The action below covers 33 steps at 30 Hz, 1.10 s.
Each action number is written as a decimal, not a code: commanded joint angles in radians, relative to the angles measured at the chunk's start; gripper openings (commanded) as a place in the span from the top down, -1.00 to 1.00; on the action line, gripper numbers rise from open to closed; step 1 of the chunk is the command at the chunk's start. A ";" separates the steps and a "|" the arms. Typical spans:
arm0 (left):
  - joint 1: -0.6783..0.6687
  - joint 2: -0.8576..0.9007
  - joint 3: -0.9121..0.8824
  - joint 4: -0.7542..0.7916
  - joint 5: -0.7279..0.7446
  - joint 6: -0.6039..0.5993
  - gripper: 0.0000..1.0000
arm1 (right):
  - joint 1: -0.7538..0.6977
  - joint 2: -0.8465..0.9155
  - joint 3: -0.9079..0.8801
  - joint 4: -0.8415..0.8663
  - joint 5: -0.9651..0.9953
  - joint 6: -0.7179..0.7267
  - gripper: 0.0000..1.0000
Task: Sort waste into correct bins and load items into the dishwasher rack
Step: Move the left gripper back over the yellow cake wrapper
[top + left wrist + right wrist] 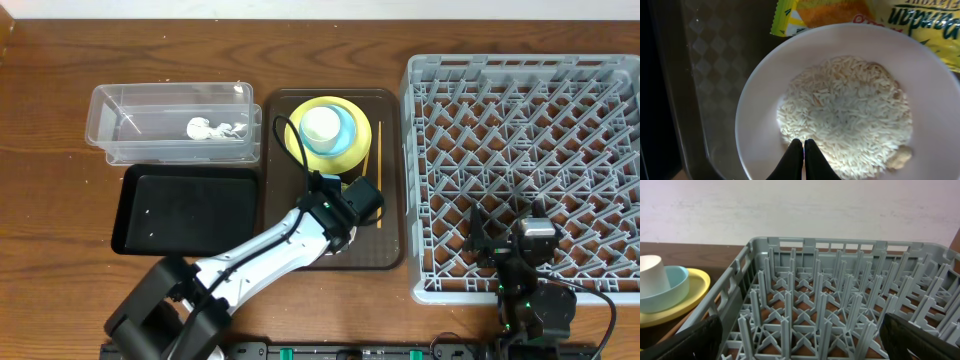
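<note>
Rice [845, 115] lies loose in the stiff, slick white bowl [760, 100] on the serving tray [715, 75], likely best pinched at its rim and kept level; left tool [803, 150] closed over it, right tool [802, 337] wide.

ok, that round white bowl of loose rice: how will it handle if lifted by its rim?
The round white bowl looks rigid and glossy, so probably slippery in a rim grip. The loose white rice heaped inside would likely shift or spill if it tilts. Pushed, it may slide on the shiny dark brown tray.
</note>
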 commanded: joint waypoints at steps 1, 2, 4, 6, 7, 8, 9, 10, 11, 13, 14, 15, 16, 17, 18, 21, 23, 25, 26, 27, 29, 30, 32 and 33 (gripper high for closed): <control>0.003 0.029 0.004 0.013 -0.035 0.018 0.87 | -0.010 -0.006 -0.002 -0.003 -0.007 0.010 -0.98; 0.005 0.034 0.004 0.020 -0.035 0.018 0.87 | -0.010 -0.006 -0.002 -0.003 -0.007 0.010 -0.99; 0.011 0.048 0.004 0.029 -0.042 0.024 0.87 | -0.010 -0.006 -0.002 -0.003 -0.007 0.010 -0.99; 0.022 0.059 0.004 0.033 -0.043 0.057 0.87 | -0.010 -0.006 -0.002 -0.003 -0.007 0.010 -0.98; 0.031 0.063 0.004 0.032 -0.043 0.068 0.87 | -0.010 -0.006 -0.002 -0.003 -0.007 0.010 -0.98; 0.039 0.064 0.004 0.032 -0.043 0.078 0.87 | -0.010 -0.006 -0.002 -0.003 -0.007 0.010 -0.98; 0.049 0.064 0.004 0.032 -0.043 0.081 0.86 | -0.010 -0.006 -0.002 -0.003 -0.007 0.010 -0.98; 0.061 0.064 0.004 0.032 -0.043 0.081 0.86 | -0.010 -0.006 -0.002 -0.003 -0.007 0.010 -0.99; 0.071 0.064 0.004 0.032 -0.043 0.081 0.86 | -0.010 -0.006 -0.002 -0.003 -0.007 0.010 -0.98; 0.095 0.064 0.004 0.029 -0.043 0.081 0.87 | -0.010 -0.006 -0.002 -0.003 -0.007 0.010 -0.98; 0.112 0.064 0.004 0.025 -0.043 0.082 0.87 | -0.010 -0.006 -0.002 -0.003 -0.007 0.010 -0.98; 0.126 0.064 0.004 0.021 -0.043 0.085 0.86 | -0.010 -0.006 -0.002 -0.003 -0.007 0.010 -0.98; 0.142 0.064 0.004 0.018 -0.043 0.087 0.87 | -0.010 -0.006 -0.002 -0.003 -0.007 0.010 -0.98; 0.156 0.064 0.004 0.014 -0.043 0.088 0.87 | -0.010 -0.006 -0.002 -0.003 -0.007 0.010 -0.99; 0.172 0.064 0.004 0.009 -0.043 0.088 0.86 | -0.010 -0.006 -0.002 -0.003 -0.007 0.010 -0.98; 0.210 0.064 0.004 -0.016 -0.043 0.088 0.87 | -0.010 -0.006 -0.002 -0.003 -0.007 0.010 -0.98; 0.236 0.064 0.004 -0.042 -0.043 0.089 0.87 | -0.010 -0.006 -0.002 -0.003 -0.007 0.010 -0.99; 0.258 0.064 0.004 -0.063 -0.043 0.089 0.87 | -0.010 -0.006 -0.002 -0.003 -0.007 0.010 -0.98; 0.269 0.064 0.004 -0.073 -0.043 0.090 0.87 | -0.010 -0.006 -0.002 -0.003 -0.007 0.010 -0.98; 0.280 0.064 0.004 -0.081 -0.043 0.095 0.87 | -0.010 -0.006 -0.002 -0.003 -0.007 0.010 -0.99; 0.296 0.064 0.004 -0.091 -0.043 0.107 0.88 | -0.010 -0.006 -0.002 -0.003 -0.007 0.010 -0.99; 0.303 0.064 0.004 -0.097 -0.043 0.106 0.88 | -0.010 -0.006 -0.002 -0.003 -0.007 0.010 -0.98; 0.311 0.064 0.004 -0.106 -0.043 0.106 0.88 | -0.010 -0.006 -0.002 -0.003 -0.007 0.010 -0.98; 0.312 0.064 0.004 -0.109 -0.043 0.106 0.88 | -0.010 -0.006 -0.002 -0.003 -0.007 0.010 -0.98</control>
